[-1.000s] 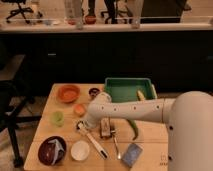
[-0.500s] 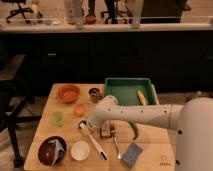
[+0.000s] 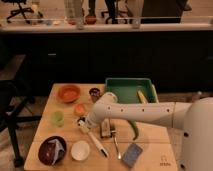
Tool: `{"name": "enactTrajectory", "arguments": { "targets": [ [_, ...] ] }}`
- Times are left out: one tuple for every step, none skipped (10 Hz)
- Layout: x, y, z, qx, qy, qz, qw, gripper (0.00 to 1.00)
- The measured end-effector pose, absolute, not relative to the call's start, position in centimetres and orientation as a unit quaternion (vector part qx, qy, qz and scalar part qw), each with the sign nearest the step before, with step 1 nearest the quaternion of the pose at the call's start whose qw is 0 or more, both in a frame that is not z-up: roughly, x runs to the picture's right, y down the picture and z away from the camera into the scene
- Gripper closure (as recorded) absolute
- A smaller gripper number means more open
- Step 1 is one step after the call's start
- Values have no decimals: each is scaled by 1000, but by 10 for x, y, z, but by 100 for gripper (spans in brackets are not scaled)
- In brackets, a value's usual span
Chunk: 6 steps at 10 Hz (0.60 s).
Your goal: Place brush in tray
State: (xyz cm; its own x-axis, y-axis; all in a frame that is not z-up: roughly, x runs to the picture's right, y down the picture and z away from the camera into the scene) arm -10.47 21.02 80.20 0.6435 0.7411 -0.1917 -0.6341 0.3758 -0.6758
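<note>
The gripper (image 3: 85, 121) hangs low over the desk (image 3: 42, 131), at the round head of the brush (image 3: 94, 140), probably to lift it. We cannot tell how far it is open.

The one brush is held in the gripper, its handle pointing near-right. One tray (image 3: 125, 92) sits far right, open-topped to receive it.

We count three bowls: an orange bowl (image 3: 68, 93), a dark bowl (image 3: 50, 150) and a white bowl (image 3: 80, 150). We also see one fork (image 3: 116, 145).
</note>
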Motion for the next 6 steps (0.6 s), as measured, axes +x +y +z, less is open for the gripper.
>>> {"name": "enactTrajectory", "arguments": {
  "targets": [
    [-102, 197, 791, -362, -77, 414, 831, 81],
    [-99, 187, 783, -354, -80, 412, 836, 81],
    [-95, 178, 776, -347, -80, 410, 840, 81],
    [-89, 169, 770, -338, -78, 408, 844, 81],
    [-85, 164, 767, -333, -77, 405, 848, 81],
    [-75, 153, 760, -322, -74, 404, 853, 81]
  ]
}}
